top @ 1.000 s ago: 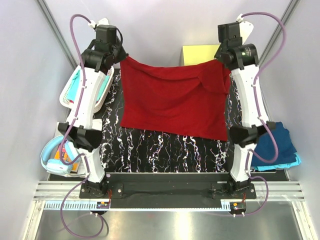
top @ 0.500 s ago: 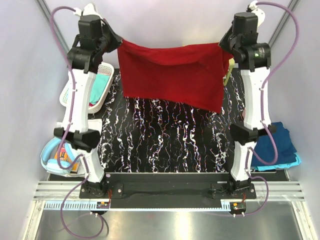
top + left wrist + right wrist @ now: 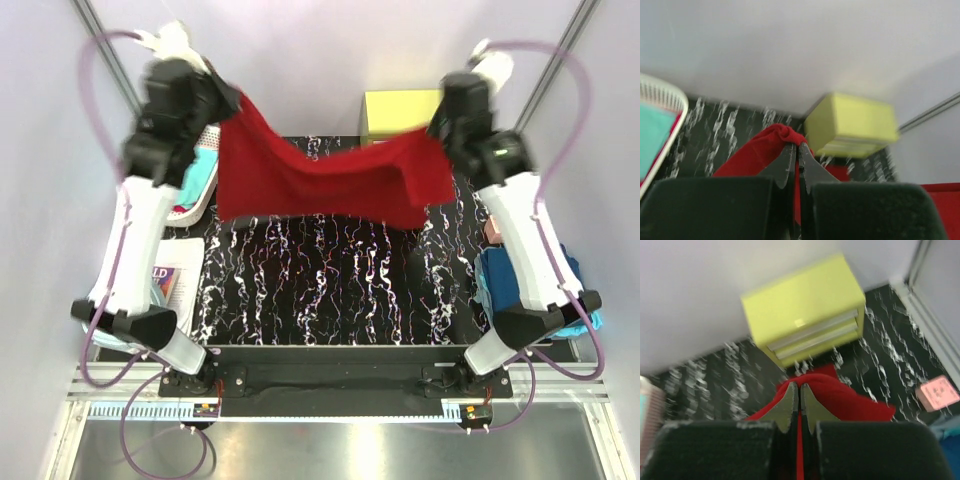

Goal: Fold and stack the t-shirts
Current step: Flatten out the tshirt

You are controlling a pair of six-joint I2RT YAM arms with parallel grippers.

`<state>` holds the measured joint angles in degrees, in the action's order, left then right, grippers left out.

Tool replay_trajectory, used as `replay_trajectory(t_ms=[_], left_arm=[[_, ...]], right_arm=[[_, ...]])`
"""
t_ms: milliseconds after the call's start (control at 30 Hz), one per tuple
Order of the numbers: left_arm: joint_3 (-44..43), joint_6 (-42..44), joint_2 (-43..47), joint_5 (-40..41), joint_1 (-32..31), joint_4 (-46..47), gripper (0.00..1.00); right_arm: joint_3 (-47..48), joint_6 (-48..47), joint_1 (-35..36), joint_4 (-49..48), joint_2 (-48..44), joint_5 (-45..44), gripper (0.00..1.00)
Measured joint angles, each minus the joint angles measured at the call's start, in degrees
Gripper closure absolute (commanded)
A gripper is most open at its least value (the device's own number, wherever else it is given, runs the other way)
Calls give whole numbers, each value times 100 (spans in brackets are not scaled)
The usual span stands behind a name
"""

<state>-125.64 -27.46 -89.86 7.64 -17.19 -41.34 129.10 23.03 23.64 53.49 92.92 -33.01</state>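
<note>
The dark red t-shirt (image 3: 320, 180) hangs stretched in the air between both grippers, above the far half of the black marbled mat (image 3: 330, 290). My left gripper (image 3: 232, 103) is shut on its left top corner, seen as a red bunch (image 3: 771, 142) at the jaws (image 3: 796, 146). My right gripper (image 3: 432, 132) is shut on its right top corner (image 3: 840, 395), pinched at the jaws (image 3: 799, 386). A teal shirt (image 3: 200, 170) lies in the basket. Navy and light blue shirts (image 3: 510, 280) lie at the right edge under the right arm.
A white lattice basket (image 3: 190, 205) stands at the far left. A yellow drawer box (image 3: 400, 108) stands at the back and shows in the right wrist view (image 3: 805, 315). A small pink block (image 3: 940, 392) lies right of the mat. A paper (image 3: 175, 280) lies at the left.
Both arms swung toward me and higher, carrying the red shirt; its lower edge has swept up and the cloth now spans flatter over the mat. Frames are motion-blurred.
</note>
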Motion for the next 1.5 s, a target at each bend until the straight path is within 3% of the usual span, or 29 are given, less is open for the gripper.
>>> replay_trajectory(t_ms=[100,233,400,600,967,1100,1267,1367,1500], left_arm=[[1523,50,-52,57,0,391,100],[3202,22,-487,17,0,382,100],[3941,2,-439,7,-90,424,100],[4625,-7,734,63,-490,597,100],[6511,-859,2887,614,-2479,-221,100],[6747,-1484,3370,905,-3228,-953,100],[6725,-1932,3727,1342,-3630,-1499,100],[6336,-1650,3359,1600,-3407,-1692,100],[4843,-841,1963,1451,-2164,-1386,100]], right_arm=[[-2144,61,-13,-595,-289,-28,100],[-3641,339,-17,-682,-179,168,100],[-4315,656,-9,-824,-378,321,100],[-4854,999,212,-678,-1134,398,100],[-5895,2500,1720,1082,-2485,501,100],[-5963,3220,2446,1836,-2846,372,100],[-5958,3598,2629,2208,-2994,4,100],[-5744,3215,2380,2151,-2653,-166,100],[-4710,2334,949,1447,-1449,-15,100]])
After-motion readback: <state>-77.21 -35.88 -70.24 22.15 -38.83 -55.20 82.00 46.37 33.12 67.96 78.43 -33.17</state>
